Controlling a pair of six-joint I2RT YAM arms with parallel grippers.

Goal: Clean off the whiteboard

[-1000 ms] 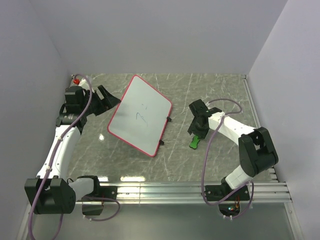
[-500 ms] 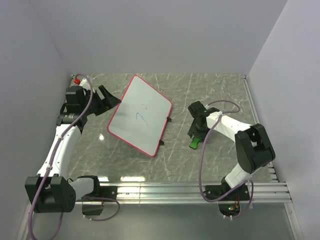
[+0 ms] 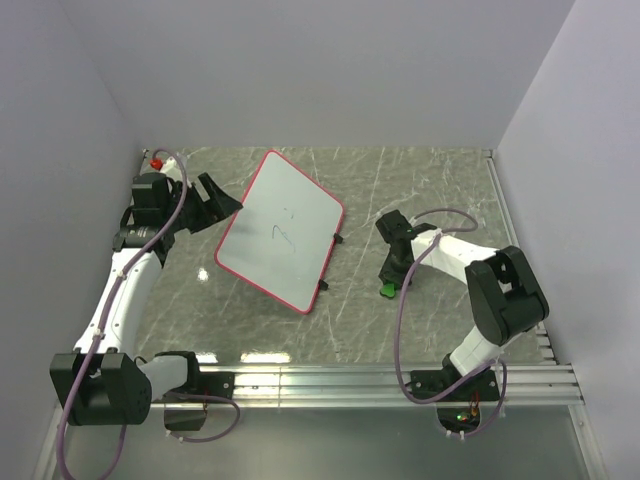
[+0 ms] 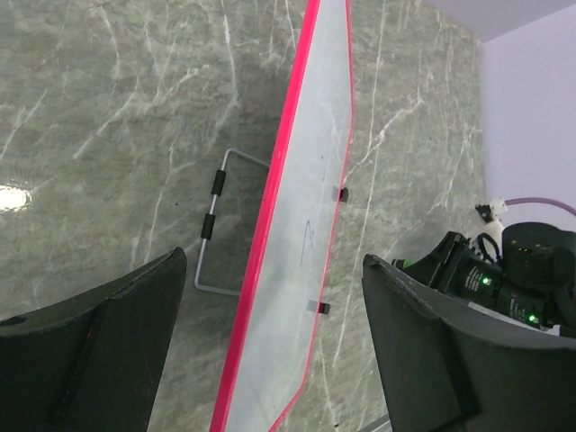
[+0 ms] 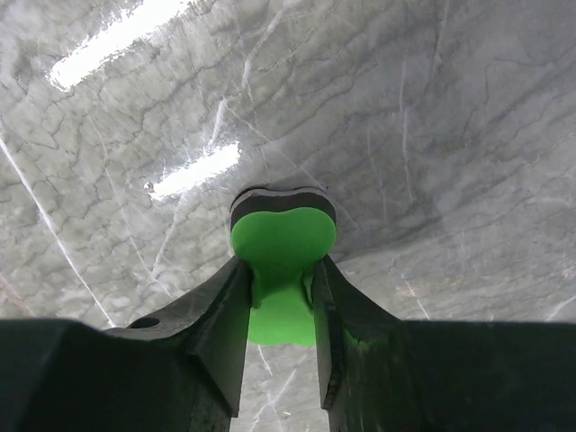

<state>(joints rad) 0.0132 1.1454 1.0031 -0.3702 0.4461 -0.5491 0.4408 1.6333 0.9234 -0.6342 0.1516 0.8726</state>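
Gripping stage: eraser pickup is the step in hand, no wiping yet.
Bench: grey marbled stone-look bench [image 3: 420,190] carries everything; both arms are bolted at its near edge.
Whiteboard: large flat white rectangular whiteboard with thin red rim [image 3: 281,229] sits left of centre, propped at a tilt on a thin wire stand [image 4: 209,241] seen behind it in the left wrist view. Faint pen scribbles [image 3: 284,234] mark its middle, so it is not yet erased. Small black tabs are on the edge facing the right arm.
Left gripper: left gripper [image 3: 222,204] hangs just beside the board's left edge, fingers [image 4: 99,346] spread wide, holding nothing. From the wrist view the board edge stands between the two fingers but apart from both.
Right gripper: right gripper [image 5: 282,301] is low on the bench, well to the right of the board, fingers [image 5: 223,315] closed on the waist of the eraser.
Eraser: small green bone-shaped eraser with dark felt base [image 5: 282,243] is pinched between the right fingers, still lying on the bench.
Next move (judgement): lift the eraser clear, carry it left to the board face, press the felt side on the scribbles.
Risk (judgement): the board is only propped; pushing could tip it unless the left fingers brace its edge.
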